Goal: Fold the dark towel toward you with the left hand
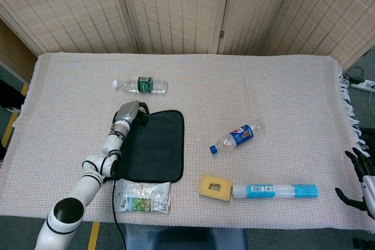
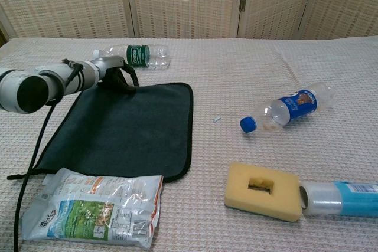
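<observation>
**A:** Towel status?

**B:** Dark towel (image 2: pixel 127 128) lies flat on the woven tablecloth (image 1: pixel 263 80), front-left area. Your left hand (image 2: pixel 115 72) sits on its far-left corner, fingers curled down onto the edge; can't tell if fabric is actually pinched.

**A:** Right hand?

**B:** Right hand (image 1: pixel 358 174) sits off the table's right edge, fingers apart, holding nothing.

**A:** Clutter near you?

**B:** Snack bag (image 2: pixel 91 208) touching the towel's near edge. Yellow sponge (image 2: pixel 264 190) against a clear tube (image 2: pixel 339 199). Pepsi bottle (image 2: pixel 289 109) right of the towel, green-label bottle (image 2: pixel 139 56) just beyond your left hand.
</observation>
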`<action>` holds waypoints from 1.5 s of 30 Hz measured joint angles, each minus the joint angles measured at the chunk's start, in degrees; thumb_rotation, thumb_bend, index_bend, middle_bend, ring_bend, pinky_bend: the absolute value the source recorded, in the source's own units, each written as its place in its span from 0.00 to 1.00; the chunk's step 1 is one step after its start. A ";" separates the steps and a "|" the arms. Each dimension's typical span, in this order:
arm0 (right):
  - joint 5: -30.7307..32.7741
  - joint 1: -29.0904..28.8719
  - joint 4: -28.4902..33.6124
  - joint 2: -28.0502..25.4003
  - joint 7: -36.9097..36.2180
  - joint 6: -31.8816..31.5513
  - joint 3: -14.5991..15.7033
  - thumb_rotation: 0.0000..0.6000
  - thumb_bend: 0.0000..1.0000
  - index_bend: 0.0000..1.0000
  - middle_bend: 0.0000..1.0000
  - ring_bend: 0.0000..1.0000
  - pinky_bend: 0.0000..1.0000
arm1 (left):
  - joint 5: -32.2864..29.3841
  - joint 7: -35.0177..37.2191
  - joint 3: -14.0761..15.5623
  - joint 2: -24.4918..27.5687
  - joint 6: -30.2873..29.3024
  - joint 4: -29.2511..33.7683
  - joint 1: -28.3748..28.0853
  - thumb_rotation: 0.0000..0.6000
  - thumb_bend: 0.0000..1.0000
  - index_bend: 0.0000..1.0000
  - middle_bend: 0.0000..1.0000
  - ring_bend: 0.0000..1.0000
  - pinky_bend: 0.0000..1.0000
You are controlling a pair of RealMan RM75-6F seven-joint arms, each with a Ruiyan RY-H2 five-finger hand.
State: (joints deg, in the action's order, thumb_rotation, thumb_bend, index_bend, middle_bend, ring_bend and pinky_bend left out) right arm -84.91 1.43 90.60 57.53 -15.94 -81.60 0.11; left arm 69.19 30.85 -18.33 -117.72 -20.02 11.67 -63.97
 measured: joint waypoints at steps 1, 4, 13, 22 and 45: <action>-0.02 0.01 0.01 -0.01 -0.05 -0.01 0.01 1.00 0.35 0.00 0.00 0.00 0.00 | 0.35 0.34 0.24 -0.27 -0.63 -0.33 0.08 1.00 0.49 0.59 1.00 1.00 1.00; -0.03 -0.01 0.06 -0.01 -0.07 0.06 0.06 1.00 0.35 0.00 0.00 0.00 0.00 | 1.12 1.42 0.73 -0.71 -2.06 -0.80 0.28 1.00 0.49 0.62 1.00 1.00 1.00; -0.33 0.09 0.20 -0.09 -0.29 -0.49 0.05 1.00 0.35 0.00 0.00 0.00 0.00 | 3.69 3.21 2.60 -1.14 -9.22 -0.87 1.60 1.00 0.49 0.65 1.00 1.00 1.00; -2.34 0.79 0.66 -0.14 -0.22 -2.66 0.49 1.00 0.35 0.00 0.00 0.00 0.00 | 6.86 2.47 5.47 -1.05 -19.62 2.69 5.36 1.00 0.49 0.66 1.00 1.00 1.00; -9.21 2.28 1.81 0.15 1.69 -7.70 2.89 1.00 0.35 0.00 0.00 0.00 0.00 | 13.63 -18.76 12.88 8.51 -48.03 34.52 22.80 1.00 0.49 0.66 1.00 1.00 1.00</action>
State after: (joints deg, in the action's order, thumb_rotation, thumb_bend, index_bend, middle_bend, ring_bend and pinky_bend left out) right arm -94.11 3.72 92.41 57.68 -14.25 -89.30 3.00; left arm 82.82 12.09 -5.46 -109.21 -68.06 46.19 -41.17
